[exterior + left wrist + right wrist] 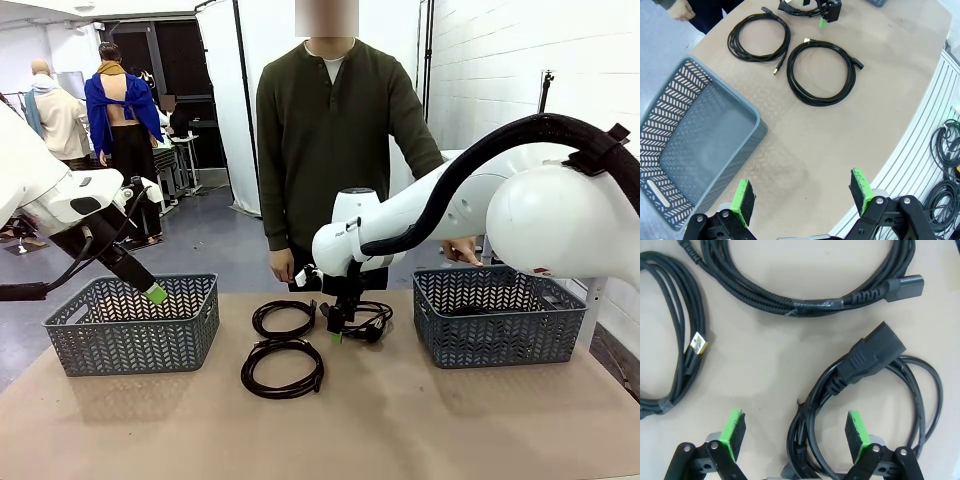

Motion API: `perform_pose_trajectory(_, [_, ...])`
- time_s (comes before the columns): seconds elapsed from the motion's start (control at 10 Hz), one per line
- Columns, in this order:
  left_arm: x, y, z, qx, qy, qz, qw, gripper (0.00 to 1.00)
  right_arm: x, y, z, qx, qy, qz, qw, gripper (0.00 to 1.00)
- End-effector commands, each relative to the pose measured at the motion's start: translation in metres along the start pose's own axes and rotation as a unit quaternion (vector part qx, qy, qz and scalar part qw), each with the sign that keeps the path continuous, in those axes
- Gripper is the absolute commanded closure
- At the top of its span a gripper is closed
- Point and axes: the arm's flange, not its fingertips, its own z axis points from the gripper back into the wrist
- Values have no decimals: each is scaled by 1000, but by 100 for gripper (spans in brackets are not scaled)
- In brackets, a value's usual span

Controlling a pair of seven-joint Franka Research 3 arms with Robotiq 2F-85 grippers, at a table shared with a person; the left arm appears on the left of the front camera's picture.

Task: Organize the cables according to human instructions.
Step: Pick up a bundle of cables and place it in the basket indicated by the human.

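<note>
**A:** Cables (284, 318), then: where do you see them?

**B:** Three coils lie on the worktop (420, 420). The plug cable (875, 352) is right under your right jaws. Its loops run up between the green pads (856, 427) and its chunky plug lies just ahead of them.

**A:** Are those jaws gripping it?

**B:** No. Your right jaws are released, spread wide, with both pads off the cord. The other two coils (805, 302) lie just beside and ahead of those jaws, apart from them.

**A:** And your left side?

**B:** Your left jaws are released too, with the fingers (860, 190) wide apart and bare worktop between them. A grey basket (705, 145) sits just to one side of them, and two coils lie well ahead.

**A:** The human?

**B:** The human (335, 150) stands beyond your right jaws, across the worktop. One hand (462, 250) is by the far rim of the second basket (500, 345), off to the side of those jaws. Something dark lies inside it, but you cannot tell what.
</note>
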Motion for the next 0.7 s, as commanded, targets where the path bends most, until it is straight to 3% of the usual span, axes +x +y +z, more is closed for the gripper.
perform_pose_trajectory(0.0, [-2, 2, 0, -6, -8, -3, 1000, 0, 9, -7, -4, -14, 21, -17, 1000, 0])
perform_pose_trajectory(0.1, [-2, 2, 0, -6, -8, -3, 1000, 0, 10, -8, -4, -11, 22, -22, 999, 0])
perform_pose_trajectory(0.6, [-2, 2, 0, -6, -8, -3, 1000, 0, 3, -18, -6, -22, 27, -50, 998, 87])
